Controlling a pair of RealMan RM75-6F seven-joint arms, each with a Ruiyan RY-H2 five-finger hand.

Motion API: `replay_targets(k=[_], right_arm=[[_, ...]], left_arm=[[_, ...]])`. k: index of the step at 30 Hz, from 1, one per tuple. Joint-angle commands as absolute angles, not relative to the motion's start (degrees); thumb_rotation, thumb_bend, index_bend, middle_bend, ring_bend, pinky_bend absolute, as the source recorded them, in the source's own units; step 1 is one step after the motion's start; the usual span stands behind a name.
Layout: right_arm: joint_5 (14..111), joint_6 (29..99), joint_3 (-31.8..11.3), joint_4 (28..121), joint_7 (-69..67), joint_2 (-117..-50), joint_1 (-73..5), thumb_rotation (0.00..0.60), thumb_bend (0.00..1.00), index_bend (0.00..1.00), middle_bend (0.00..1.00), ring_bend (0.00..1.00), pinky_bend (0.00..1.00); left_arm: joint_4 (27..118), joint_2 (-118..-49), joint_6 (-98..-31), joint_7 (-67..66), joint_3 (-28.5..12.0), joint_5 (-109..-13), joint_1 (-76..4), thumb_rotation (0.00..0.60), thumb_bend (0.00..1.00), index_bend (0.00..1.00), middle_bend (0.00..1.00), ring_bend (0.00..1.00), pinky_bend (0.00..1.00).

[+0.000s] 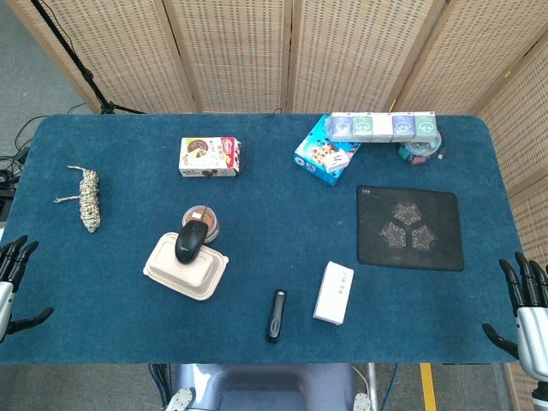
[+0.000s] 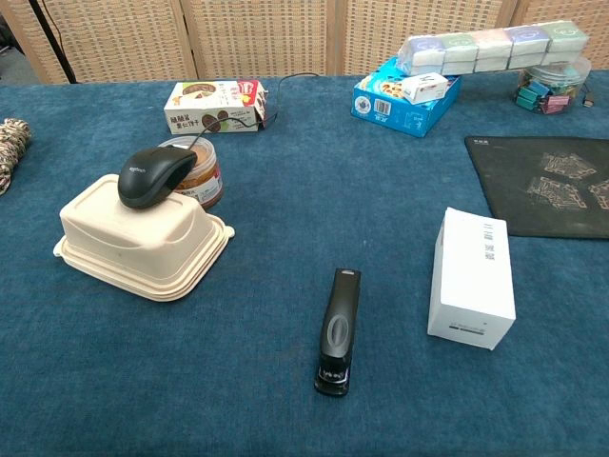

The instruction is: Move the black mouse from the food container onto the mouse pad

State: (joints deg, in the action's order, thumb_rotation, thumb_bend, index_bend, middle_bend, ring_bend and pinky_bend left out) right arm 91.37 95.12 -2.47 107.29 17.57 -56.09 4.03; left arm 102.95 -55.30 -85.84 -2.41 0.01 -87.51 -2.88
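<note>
Both robot hands, left robot hand (image 1: 13, 274) and right robot hand (image 1: 524, 304), are waiting open and empty at the frame's bottom corners, and the black mouse (image 1: 192, 241) sitting on the food container (image 1: 205, 276) is trailing a cord (image 1: 229, 175) that could be snagging the jar (image 2: 202, 181) or tipping the light container on the way to the mouse pad (image 1: 411, 227).

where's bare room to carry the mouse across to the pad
Open cloth runs between the beige food container and black mouse pad, above the black stapler and white box. The far edge is crowded around the blue box.

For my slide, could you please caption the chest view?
Black mouse rests atop the food container; the mouse pad waits at right.
</note>
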Motion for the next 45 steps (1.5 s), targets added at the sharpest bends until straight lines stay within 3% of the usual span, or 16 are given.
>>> replay_targets(k=[1, 15, 24, 30, 36, 45], right_arm=[[91.61, 95.17, -2.49, 107.21, 17.22, -56.13, 4.01, 0.6, 0.0, 0.0, 0.0, 0.0, 0.0], [90.02, 94.25, -3.13, 107.14, 16.62, -56.49, 3.62, 0.6, 0.0, 0.0, 0.0, 0.0, 0.0], [86.83, 93.9, -4.58, 106.84, 17.05, -56.97, 3.27, 0.6, 0.0, 0.0, 0.0, 0.0, 0.0], [84.52, 92.73, -5.48, 105.99, 17.0, -57.37, 2.57, 0.6, 0.0, 0.0, 0.0, 0.0, 0.0], [83.31, 92.04, -6.02, 105.01, 17.29, -57.9, 1.99, 0.6, 0.0, 0.0, 0.0, 0.0, 0.0], [81.02, 91.04, -6.72, 104.44, 18.37, -58.59, 1.29, 0.6, 0.0, 0.0, 0.0, 0.0, 0.0]], left_arm=[[102.96, -55.21, -85.71, -2.44, 0.06, -87.59, -2.92, 0.6, 0.05, 0.0, 0.0, 0.0, 0.0], [98.02, -55.37, -83.06, 0.03, -1.24, -95.03, -8.28, 0.6, 0.05, 0.0, 0.0, 0.0, 0.0], [90.55, -57.24, -75.41, -9.77, -3.69, -101.53, -17.62, 0.6, 0.06, 0.0, 0.0, 0.0, 0.0], [79.66, -64.29, -69.35, -12.69, -4.63, -105.92, -25.99, 0.6, 0.06, 0.0, 0.0, 0.0, 0.0], [65.5, -72.2, -68.59, -9.48, -2.84, -111.47, -32.26, 0.6, 0.06, 0.0, 0.0, 0.0, 0.0], [55.25, -81.35, -67.52, -4.97, -2.18, -113.95, -40.51, 0.6, 0.07, 0.0, 0.0, 0.0, 0.0]])
